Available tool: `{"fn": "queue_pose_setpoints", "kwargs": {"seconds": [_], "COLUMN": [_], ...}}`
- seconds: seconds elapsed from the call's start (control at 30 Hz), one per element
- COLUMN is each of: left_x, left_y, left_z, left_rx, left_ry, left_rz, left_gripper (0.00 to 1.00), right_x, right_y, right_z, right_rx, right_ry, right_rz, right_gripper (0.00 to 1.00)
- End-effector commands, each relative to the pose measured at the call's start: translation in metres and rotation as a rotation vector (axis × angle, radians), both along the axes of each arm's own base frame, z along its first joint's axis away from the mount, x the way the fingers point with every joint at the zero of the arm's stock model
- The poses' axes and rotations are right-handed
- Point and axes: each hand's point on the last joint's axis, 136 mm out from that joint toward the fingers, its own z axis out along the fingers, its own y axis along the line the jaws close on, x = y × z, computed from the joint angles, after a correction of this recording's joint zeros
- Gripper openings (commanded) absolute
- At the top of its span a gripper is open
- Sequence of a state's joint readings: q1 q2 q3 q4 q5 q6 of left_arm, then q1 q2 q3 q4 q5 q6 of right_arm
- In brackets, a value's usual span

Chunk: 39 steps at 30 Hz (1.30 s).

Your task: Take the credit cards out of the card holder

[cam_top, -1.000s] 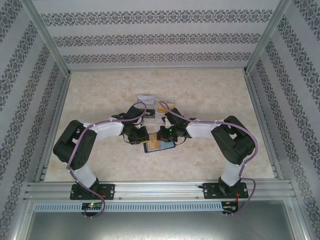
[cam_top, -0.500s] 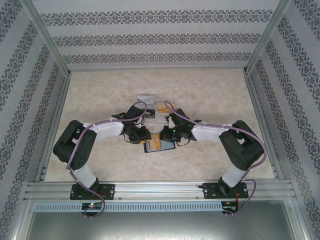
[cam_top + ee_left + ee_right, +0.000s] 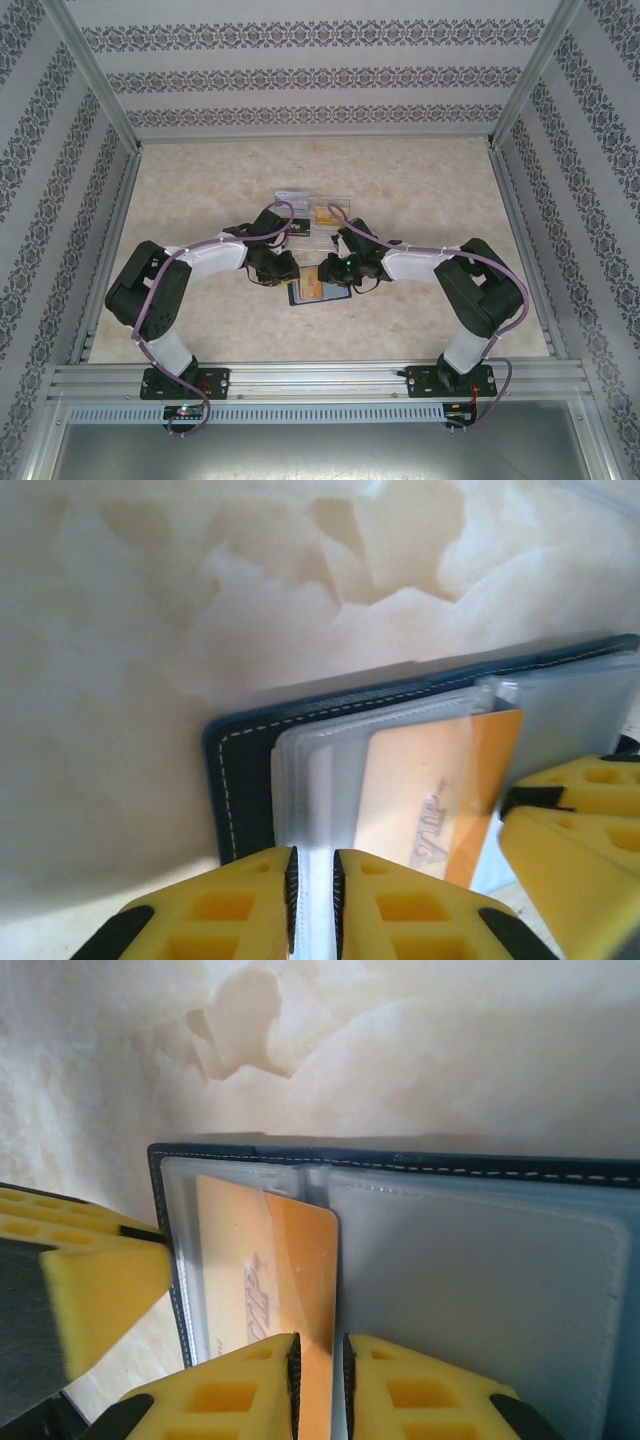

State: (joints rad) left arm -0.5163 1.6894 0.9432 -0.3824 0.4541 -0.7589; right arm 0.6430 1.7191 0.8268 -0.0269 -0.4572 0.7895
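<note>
Card holder: the card holder (image 3: 335,295) lies open mid-worktop (image 3: 200,190), nearer the near edge.
Around: a clear box (image 3: 312,213) sits just behind it, and both arms crowd over the holder.
Left gripper: the left gripper (image 3: 312,900) is part open over a clear sleeve's edge.
Right gripper: the right gripper (image 3: 320,1385) is part open over the orange credit card (image 3: 265,1260), which sits skewed in its pocket.
Writing: grey script on the card looks like "VIP" and is partly covered.
Hidden: what the other sleeves hold is blurred.

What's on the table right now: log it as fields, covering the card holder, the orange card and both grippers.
card holder: open flat on the table, clear pockets up
orange card: partly out of its pocket, tilted, reaching the fold
left gripper: jaws nearly together at the pocket edge; grip unclear
right gripper: jaws nearly together over the card's end; grip unclear
</note>
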Motion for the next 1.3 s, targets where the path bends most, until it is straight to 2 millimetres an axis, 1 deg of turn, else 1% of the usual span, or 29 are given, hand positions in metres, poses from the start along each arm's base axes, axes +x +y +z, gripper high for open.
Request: {"fn": "queue_pose_setpoints", "kwargs": {"seconds": [0.0,0.13,0.2,0.37,0.53,0.73,0.8,0.87,0.93,0.97,1.0,1.03,1.17,1.27], "left_x": [0.004,0.004,0.003,0.000,-0.005,-0.012,-0.013,-0.014,-0.013,-0.011,-0.007,-0.004,0.011,0.022], "left_y": [-0.001,-0.013,-0.018,-0.025,-0.017,-0.010,-0.008,-0.008,-0.010,-0.011,-0.012,-0.013,-0.017,-0.017], "left_z": [0.026,0.031,0.025,0.008,-0.012,-0.024,-0.027,-0.027,-0.024,-0.019,-0.014,-0.008,0.016,0.033], "left_rx": [-0.006,-0.076,-0.094,-0.087,-0.029,0.011,0.018,0.022,0.010,0.000,-0.006,-0.011,-0.023,-0.033], "left_ry": [-0.061,-0.065,-0.045,-0.006,0.052,0.087,0.093,0.094,0.084,0.069,0.054,0.039,-0.024,-0.055], "left_rz": [-0.026,-0.038,-0.042,-0.046,-0.021,-0.012,-0.012,-0.013,-0.019,-0.020,-0.020,-0.022,-0.031,-0.045], "left_gripper": [0.20,0.18,0.16,0.13,0.11,0.11,0.11,0.11,0.12,0.13,0.16,0.19,0.26,0.27], "right_x": [0.001,0.000,0.000,0.000,0.002,0.003,0.005,0.006,0.008,0.008,0.008,0.008,0.003,-0.002], "right_y": [-0.002,0.002,0.004,0.006,0.010,0.018,0.018,0.018,0.015,0.012,0.008,0.004,-0.015,-0.025], "right_z": [-0.007,-0.008,-0.009,-0.009,-0.007,-0.001,0.000,0.002,0.004,0.006,0.008,0.009,0.017,0.026], "right_rx": [-0.016,-0.005,-0.003,0.009,0.028,0.076,0.082,0.084,0.073,0.065,0.050,0.035,-0.009,-0.015], "right_ry": [0.024,0.030,0.031,0.031,0.029,0.022,0.018,0.006,-0.011,-0.022,-0.030,-0.038,-0.068,-0.079], "right_rz": [-0.013,-0.003,-0.001,0.003,0.011,0.020,0.017,0.013,0.001,-0.002,-0.008,-0.013,-0.029,-0.038], "right_gripper": [0.22,0.22,0.22,0.21,0.21,0.21,0.19,0.15,0.07,0.02,0.00,0.00,0.00,0.00]}}
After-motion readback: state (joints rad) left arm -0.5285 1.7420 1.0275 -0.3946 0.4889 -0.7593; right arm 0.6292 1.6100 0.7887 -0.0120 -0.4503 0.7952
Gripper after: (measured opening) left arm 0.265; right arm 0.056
